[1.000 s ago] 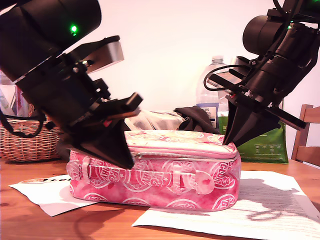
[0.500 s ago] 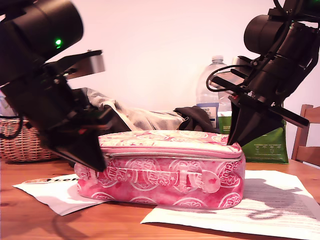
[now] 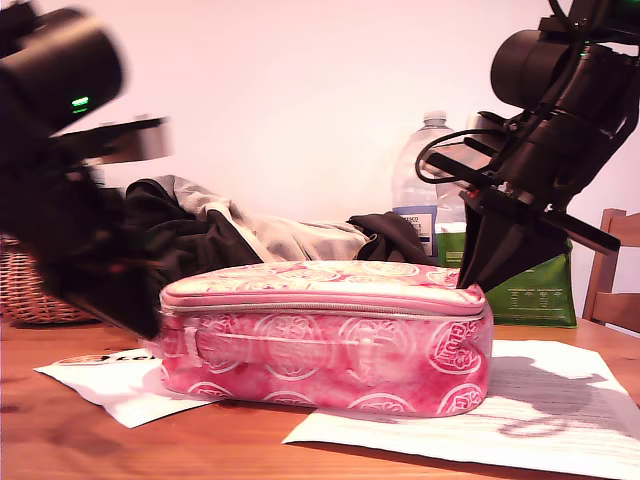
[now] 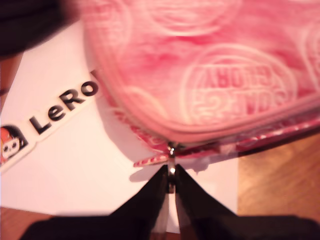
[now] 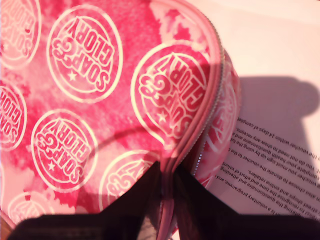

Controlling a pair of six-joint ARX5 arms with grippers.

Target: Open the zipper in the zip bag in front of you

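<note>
Pinching the small metal puller of the zipper (image 4: pixel 171 150) between its closed fingers (image 4: pixel 150 192), my first gripper (image 4: pixel 170 176) sits at one end of the zip bag (image 3: pixel 325 340). My second gripper (image 5: pixel 167 175) clamps the lid seam at the far end. The bag looks soft, light and likely to slide or buckle, so anchoring that seam seems wise. It lies on printed paper sheets (image 3: pixel 545 400) over the wooden desk (image 3: pixel 60 435); clothes (image 3: pixel 200 235), a bottle (image 3: pixel 425 190) and a basket (image 3: pixel 25 290) stand behind.

Low frontal exterior, close wrist views, shared zip bag (image 3: pixel 325 335)
</note>
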